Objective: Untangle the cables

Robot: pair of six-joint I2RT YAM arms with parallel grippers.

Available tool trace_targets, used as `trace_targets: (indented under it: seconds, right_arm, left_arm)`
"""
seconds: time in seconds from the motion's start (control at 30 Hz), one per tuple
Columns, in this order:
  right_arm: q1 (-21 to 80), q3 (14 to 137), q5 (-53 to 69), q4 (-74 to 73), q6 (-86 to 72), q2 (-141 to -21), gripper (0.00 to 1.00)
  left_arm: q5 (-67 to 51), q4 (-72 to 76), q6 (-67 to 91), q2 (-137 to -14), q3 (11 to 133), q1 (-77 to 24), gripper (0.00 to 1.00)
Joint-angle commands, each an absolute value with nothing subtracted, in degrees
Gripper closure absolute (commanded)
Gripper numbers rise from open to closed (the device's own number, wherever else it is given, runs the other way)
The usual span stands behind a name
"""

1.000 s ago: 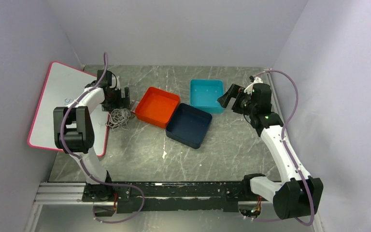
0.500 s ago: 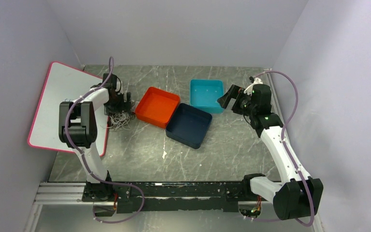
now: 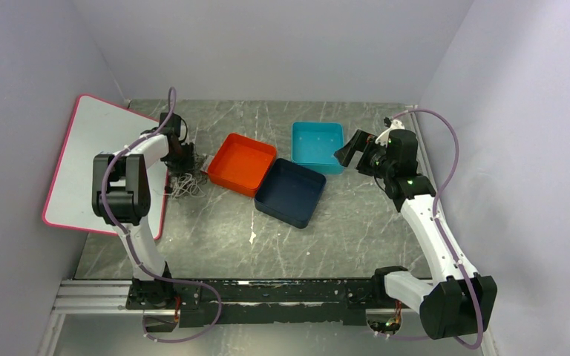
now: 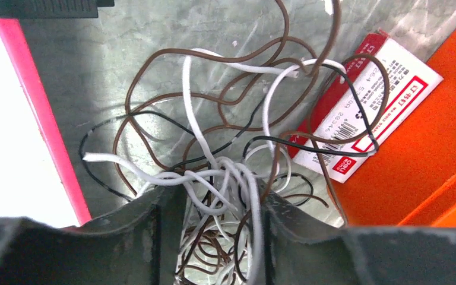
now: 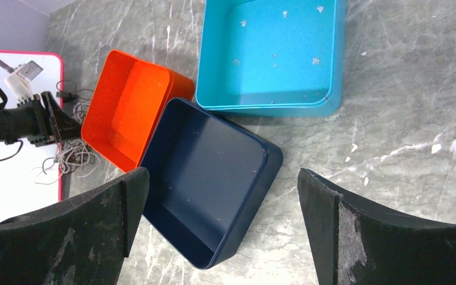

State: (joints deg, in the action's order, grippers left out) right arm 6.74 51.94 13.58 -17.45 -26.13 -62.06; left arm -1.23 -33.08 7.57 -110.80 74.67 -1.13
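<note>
Top view: cables (image 3: 184, 182) lie centre-left on the table (image 3: 215, 237), between the board (image 3: 74, 163) at frame left and the left tray (image 3: 242, 163). Lower tray (image 3: 291, 191) sits just right of it; upper tray (image 3: 317, 146) lies behind both.

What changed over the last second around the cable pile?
The left arm shifted slightly inward, and the left gripper came down onto the cables. Its jaws narrowed around a bunch of strands; whether they are clamped yet is unclear. The right gripper, wide open, stayed put, as did the orange tray, navy tray and teal tray.
</note>
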Motion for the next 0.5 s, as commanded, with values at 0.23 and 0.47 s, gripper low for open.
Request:
trace_targets:
  seconds: [0.23,0.47]
  right_arm:
    - [6.2,51.8,12.9,-17.6,-25.7,-60.7,0.00]
    - [6.2,51.9,12.7,-17.8,-25.7,-60.5,0.00]
  left_arm:
    - [1.6,-34.5,8.8,-101.9,75.8,-1.7,0.92]
    - [4.8,-37.2,9.2,-92.3,74.0,-1.7,0.93]
